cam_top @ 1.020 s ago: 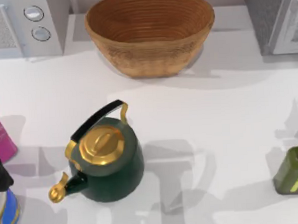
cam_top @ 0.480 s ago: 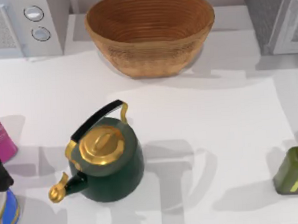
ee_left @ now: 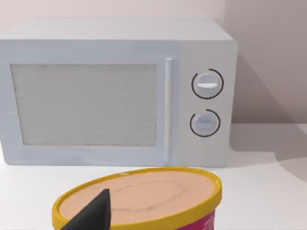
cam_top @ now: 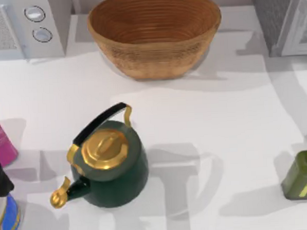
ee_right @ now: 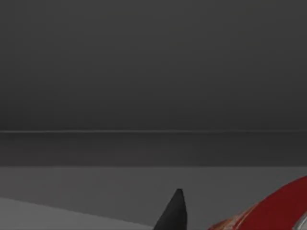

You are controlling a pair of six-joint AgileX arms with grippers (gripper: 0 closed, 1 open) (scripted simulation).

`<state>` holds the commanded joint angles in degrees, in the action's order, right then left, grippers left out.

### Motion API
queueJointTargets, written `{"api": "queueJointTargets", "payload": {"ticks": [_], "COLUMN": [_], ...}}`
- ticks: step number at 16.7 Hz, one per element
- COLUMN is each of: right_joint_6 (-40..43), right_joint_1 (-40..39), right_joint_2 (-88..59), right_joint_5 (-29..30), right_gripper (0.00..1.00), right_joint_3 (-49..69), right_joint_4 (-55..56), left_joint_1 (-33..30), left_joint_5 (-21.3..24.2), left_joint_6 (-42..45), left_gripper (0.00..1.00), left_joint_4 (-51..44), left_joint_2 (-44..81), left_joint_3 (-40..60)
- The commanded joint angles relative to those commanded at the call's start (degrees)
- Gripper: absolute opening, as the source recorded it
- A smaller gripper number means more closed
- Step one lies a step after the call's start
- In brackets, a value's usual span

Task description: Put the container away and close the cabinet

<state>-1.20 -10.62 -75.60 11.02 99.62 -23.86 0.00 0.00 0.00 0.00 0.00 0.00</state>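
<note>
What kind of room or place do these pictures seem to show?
Probably a kitchen counter: a white microwave stands at the back, a woven basket beside it, and a green kettle with a gold lid sits on the white table.

the red can (ee_right: pixel 273 211) is cut off at the edge of the right wrist view, just beside the one dark fingertip (ee_right: pixel 175 213) of the right gripper there; whether that gripper grips it cannot be told. in the left wrist view a yellow-rimmed tub (ee_left: pixel 144 203) below the left gripper's single fingertip (ee_left: pixel 93 215) runs out of the picture. in the top view the olive bottle (cam_top: pixel 302 174), pink bottle (cam_top: pixel 1 141) and microwave (cam_top: pixel 20 26) are clipped.
</note>
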Motion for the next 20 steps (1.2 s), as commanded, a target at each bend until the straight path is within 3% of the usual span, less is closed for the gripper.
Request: {"api": "queueJointTargets", "payload": {"ticks": [9,20], "right_joint_6": [0.2,0.0], "right_joint_1": [0.6,3.2], "right_joint_2": [-4.5,-34.4], "right_joint_5": [-0.1,-3.0], "right_gripper": [0.0,0.0], "right_joint_3": [3.6,47.6], "right_joint_4": [-2.6,-11.3], "left_joint_1": [0.0,0.0], "left_joint_5": [0.0,0.0], "left_joint_6": [0.0,0.0], "left_gripper": [1.0,1.0], "left_joint_4": [0.0,0.0], "left_joint_2": [0.0,0.0], "left_joint_3": [0.0,0.0]}}
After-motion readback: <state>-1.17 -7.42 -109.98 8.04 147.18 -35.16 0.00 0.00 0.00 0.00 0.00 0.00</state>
